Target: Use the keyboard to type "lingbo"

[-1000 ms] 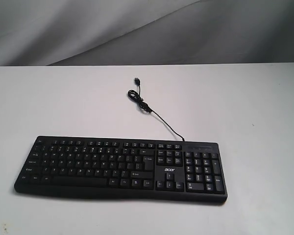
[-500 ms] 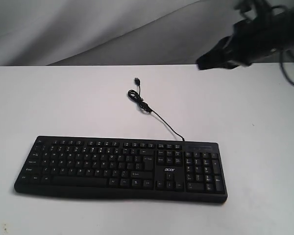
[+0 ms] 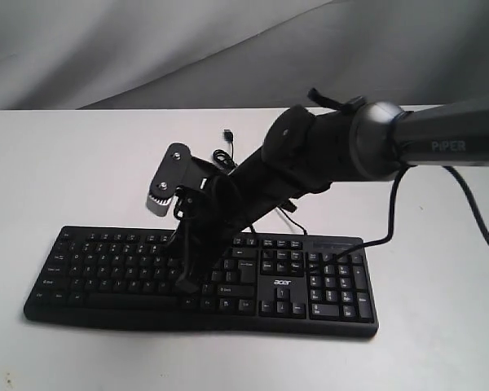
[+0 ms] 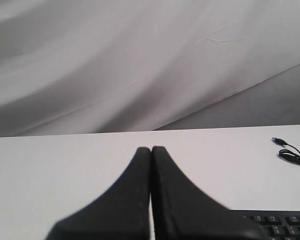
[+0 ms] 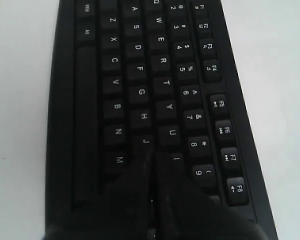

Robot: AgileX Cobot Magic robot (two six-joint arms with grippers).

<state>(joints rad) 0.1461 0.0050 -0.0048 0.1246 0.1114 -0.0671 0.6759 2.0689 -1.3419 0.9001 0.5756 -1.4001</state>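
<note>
The black keyboard (image 3: 334, 285) lies flat on the white table, its thin USB cable (image 3: 226, 134) coiled behind it. My right arm reaches across from the right, and my right gripper (image 3: 187, 285) is shut and points down at the letter keys in the keyboard's middle. In the right wrist view the keyboard (image 5: 140, 75) fills the frame, and my right gripper (image 5: 152, 152) has its tips by the J, M and I keys, hiding the keys under it. Whether it touches a key I cannot tell. My left gripper (image 4: 151, 148) is shut on nothing above bare table, with a keyboard (image 4: 282, 225) corner beside it.
The white table (image 3: 65, 163) extends on all sides of the keyboard. A grey cloth backdrop (image 3: 147, 49) hangs behind its far edge. The right arm's dark body and cable (image 3: 391, 220) hang over the keyboard's right half. The USB cable (image 4: 292, 154) shows in the left wrist view.
The right arm, absent a second ago and at the top right half a second ago, has swung down and leftward over the keyboard. The keyboard has not moved.
</note>
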